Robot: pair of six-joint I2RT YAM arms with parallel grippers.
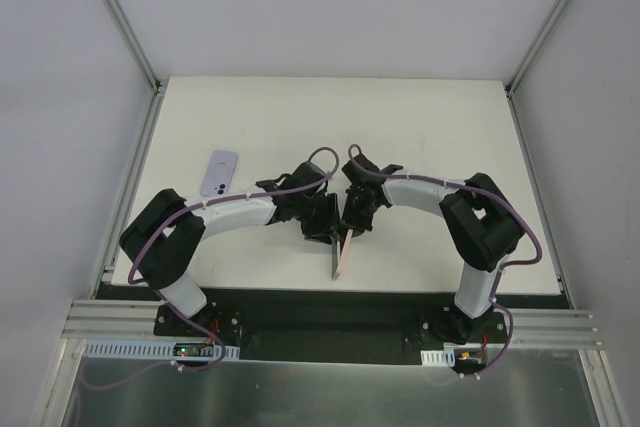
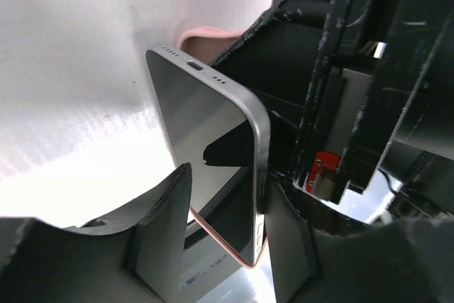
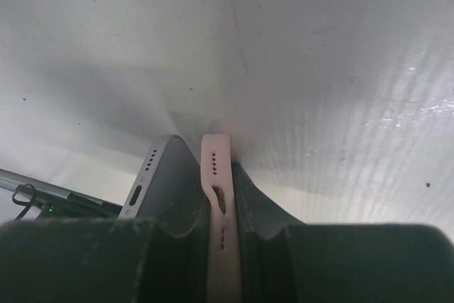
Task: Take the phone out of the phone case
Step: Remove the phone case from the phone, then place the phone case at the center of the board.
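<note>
Pinching pink case (image 3: 216,168) w/ right tool (image 3: 216,200) clenched, left tool (image 2: 227,193) astride phone (image 2: 206,118), grip unclear; lilac handset (image 1: 219,173) well apart.

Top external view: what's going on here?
The right end effector is shut on the wall of the pink rubbery phone case. The dark-screened, grey-edged phone stands out of it at its bottom end. The left end effector straddles that phone, firm grip unclear. A lilac phone lies apart, untouched.

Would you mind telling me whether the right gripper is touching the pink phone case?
Touching. The right wrist view shows the right gripper clamped on the phone case edge, no gap.
</note>
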